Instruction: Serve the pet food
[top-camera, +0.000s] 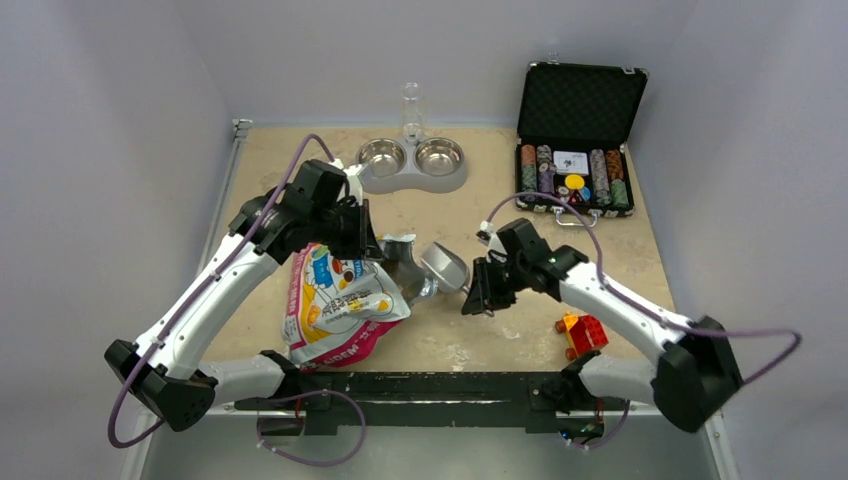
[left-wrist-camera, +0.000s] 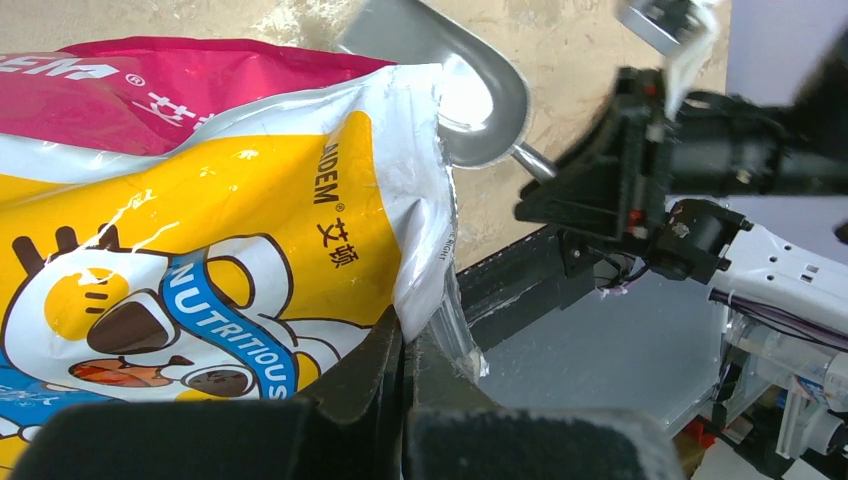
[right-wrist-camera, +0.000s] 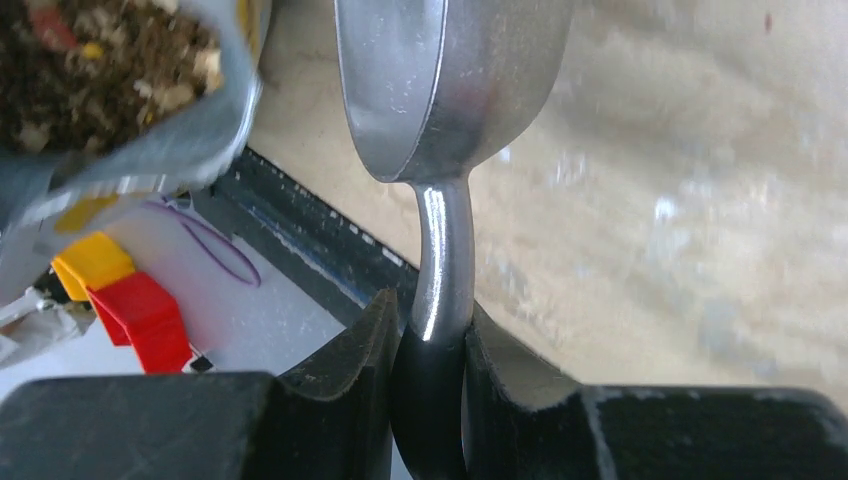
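Kibble (right-wrist-camera: 90, 60) loose inside bag (top-camera: 335, 305), visible through open mouth facing scoop (top-camera: 445, 266). Left gripper (left-wrist-camera: 405, 345) clamped on bag edge. Right gripper (right-wrist-camera: 430, 340) clenched on scoop handle, bowl end toward bag.

Open black poker-chip case (top-camera: 583, 100) at far right corner of beige table (top-camera: 640, 240), holding rows of stacked chips (top-camera: 607, 178). Red and yellow toy bricks (top-camera: 582, 332) near front right edge.

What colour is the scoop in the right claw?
Shiny silver metal scoop, clearest in the right wrist view.
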